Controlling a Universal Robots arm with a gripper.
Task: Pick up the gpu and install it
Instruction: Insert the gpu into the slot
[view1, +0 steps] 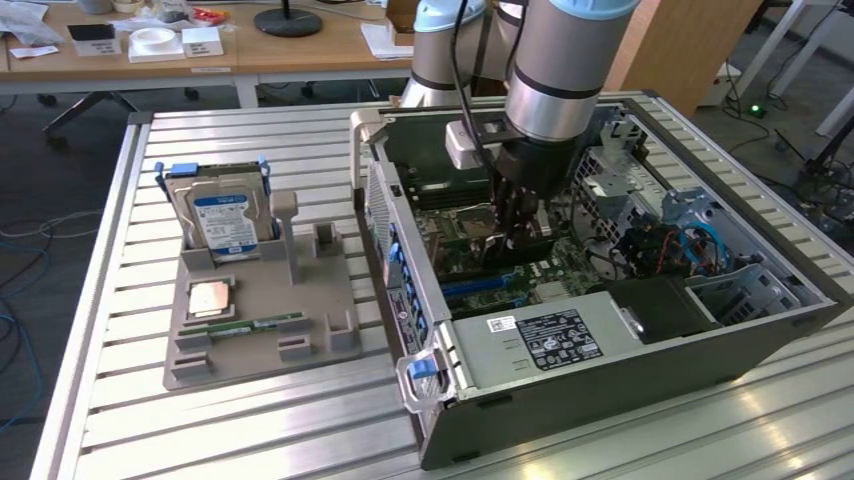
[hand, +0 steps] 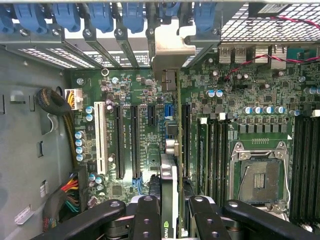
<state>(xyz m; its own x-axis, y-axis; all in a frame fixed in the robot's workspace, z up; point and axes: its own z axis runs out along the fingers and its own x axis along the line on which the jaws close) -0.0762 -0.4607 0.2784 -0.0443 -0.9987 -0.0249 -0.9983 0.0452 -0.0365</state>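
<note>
My gripper (hand: 174, 212) is shut on the gpu (hand: 168, 187), which I see edge-on in the wrist view: a thin green board with a black cooler between my two black fingers (hand: 146, 220). Its silver bracket (hand: 170, 45) sits at the case's rear slot openings, under the blue latches. The card stands upright over the green motherboard (hand: 130, 90), beside a long black expansion slot (hand: 186, 140); I cannot tell whether it is seated. In the exterior view my gripper (view1: 514, 228) reaches down into the open computer case (view1: 601, 335) over the motherboard.
The CPU socket (hand: 260, 180) and memory slots (hand: 215, 160) lie beside the card. Cable bundles (hand: 60, 107) hang at the case wall. On the slatted table, a grey fixture (view1: 307, 350) holds a silver hard drive (view1: 220, 220), a memory stick (view1: 247, 325) and a chip (view1: 207, 298).
</note>
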